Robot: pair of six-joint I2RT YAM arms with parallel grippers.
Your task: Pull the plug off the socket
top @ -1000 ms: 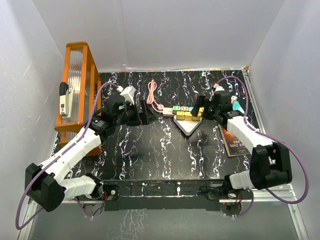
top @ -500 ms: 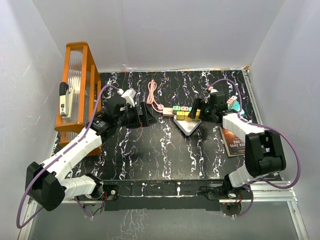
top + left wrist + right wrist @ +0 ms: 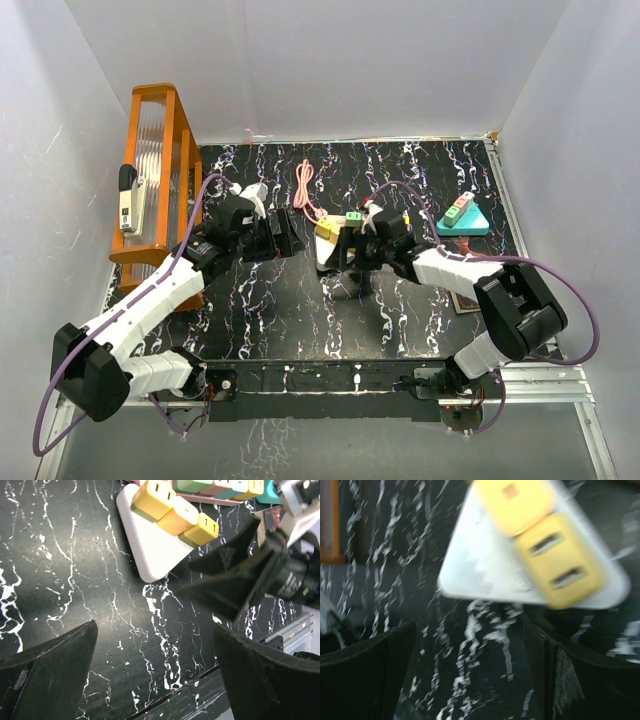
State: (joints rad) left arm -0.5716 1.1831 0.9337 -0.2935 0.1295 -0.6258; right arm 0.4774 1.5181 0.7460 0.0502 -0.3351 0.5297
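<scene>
The white triangular socket (image 3: 324,250) lies on the black marbled table with yellow plugs (image 3: 328,231) in it. It shows in the left wrist view (image 3: 150,550) with its yellow plugs (image 3: 175,515), and blurred in the right wrist view (image 3: 495,575) with yellow plugs (image 3: 545,545). My left gripper (image 3: 287,231) is open and empty just left of the socket (image 3: 155,630). My right gripper (image 3: 343,252) is open and empty, right against the socket's right side (image 3: 469,625); it shows as a black shape in the left wrist view (image 3: 240,575).
A pink strip with pastel plugs (image 3: 215,486) lies behind the socket, its pink cable (image 3: 305,188) coiled at the back. A teal triangular socket (image 3: 462,219) sits at the right. An orange rack (image 3: 155,170) stands on the left. A book (image 3: 466,299) lies under the right arm.
My right arm has swung left across the table to the socket, uncovering the teal socket. The white socket now sits further left. My left gripper has barely moved.
</scene>
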